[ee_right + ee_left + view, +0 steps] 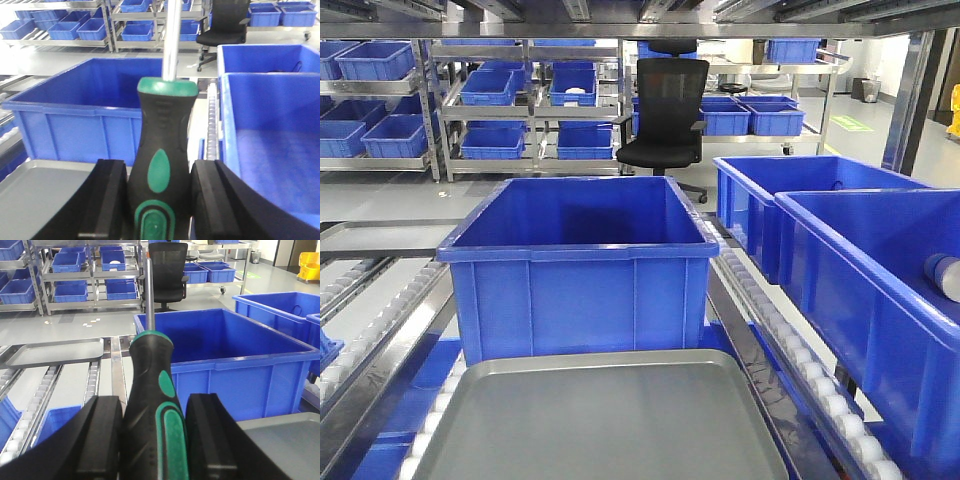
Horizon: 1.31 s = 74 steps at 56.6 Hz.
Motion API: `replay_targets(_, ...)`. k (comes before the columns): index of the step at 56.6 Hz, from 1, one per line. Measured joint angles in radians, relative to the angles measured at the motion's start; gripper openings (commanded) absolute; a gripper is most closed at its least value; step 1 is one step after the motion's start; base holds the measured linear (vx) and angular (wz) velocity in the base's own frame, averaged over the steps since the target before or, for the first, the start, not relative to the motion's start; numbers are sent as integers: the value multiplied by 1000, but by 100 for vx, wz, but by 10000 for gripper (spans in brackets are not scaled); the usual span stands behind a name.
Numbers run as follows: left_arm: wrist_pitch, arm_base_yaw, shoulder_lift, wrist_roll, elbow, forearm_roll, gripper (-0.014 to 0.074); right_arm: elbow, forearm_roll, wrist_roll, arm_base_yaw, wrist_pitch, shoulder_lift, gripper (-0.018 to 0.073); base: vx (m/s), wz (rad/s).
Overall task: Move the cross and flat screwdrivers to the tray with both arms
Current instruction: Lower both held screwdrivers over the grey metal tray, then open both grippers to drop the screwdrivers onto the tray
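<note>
My left gripper [154, 432] is shut on a black-and-green screwdriver [152, 385]. Its handle stands between the fingers [102, 435] and its steel shaft points up and forward. My right gripper [159, 197] is shut on a second black-and-green screwdriver [162, 135], shaft also pointing up and forward. Both tips are out of frame, so I cannot tell cross from flat. The grey tray [600, 420] lies at the front centre of the exterior view; it also shows in the left wrist view [280, 437] and the right wrist view [45, 190]. Neither arm shows in the exterior view.
A large blue bin [575, 265] stands just behind the tray. Two more blue bins [860, 260] stand at the right, beside a roller conveyor [790, 340]. Another grey tray [55, 352] lies far left. Shelving with blue bins and a black chair [665, 110] stand behind.
</note>
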Motion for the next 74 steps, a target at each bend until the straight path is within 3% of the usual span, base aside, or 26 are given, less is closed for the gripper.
replay_targets(7,22,0,0,0,0,-63,-6,0,43,0,0,53,17,-8,0,0)
replay_targets(13,22,0,23,13,0,-152,-6,0,135,-9,0,102,65,-8,0,0)
replay_targets(20,14,0,100,134,0,-371,-1,0,291,-90,0,175,161,-8,0,0)
replay_targets(26,1,-26,219,339,0,-656,3,0,397,-155,17,235,274,-8,0,0)
replay_targets(29,-17,-50,293,428,5,-759,3,0,409,-166,59,223,321,-8,0,0)
replay_targets(34,-55,-90,393,489,32,-872,3,0,389,-149,171,158,401,-8,0,0)
replay_targets(41,-124,-140,507,505,85,-911,3,0,278,-50,367,41,518,-8,0,0)
replay_targets(47,-184,-172,577,495,120,-923,3,0,179,56,446,-43,618,-8,0,0)
replay_targets(55,-249,-186,643,489,124,-931,3,0,139,127,465,-110,758,-8,0,0)
replay_targets(74,-285,-187,721,488,124,-933,4,-8,149,139,466,-163,903,-8,0,0)
